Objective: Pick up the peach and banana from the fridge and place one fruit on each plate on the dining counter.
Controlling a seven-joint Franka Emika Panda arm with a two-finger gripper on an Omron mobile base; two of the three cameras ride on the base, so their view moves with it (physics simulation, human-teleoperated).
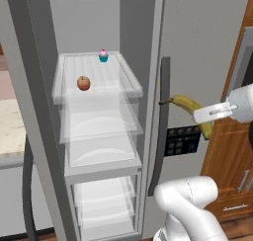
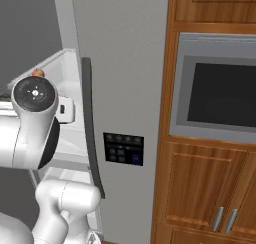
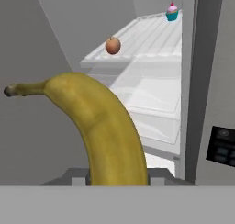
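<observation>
Banana sits nearest the lens in the hand view, rising between the tips of the hand, which is pinching it near its lower end; the stem end curves up and away toward the open fridge. From the left base view the fruit's long axis runs obliquely, stem toward the dark door handle and apparently just beside it, the other tip hanging below the hand in front of the control panel. The held fruit is outside the compartment, in front of the closed right-hand door. Peach rests on the upper glass shelf, near its front edge, well apart from the hand and to its left; a cupcake stands further back on the same shelf. Judgement: the banana is secured and its carry to a plate is the step in hand, peach yet to be fetched. Risk noted: the stem may catch the handle on swinging out. Open room lies toward the wooden cabinets on the right.
</observation>
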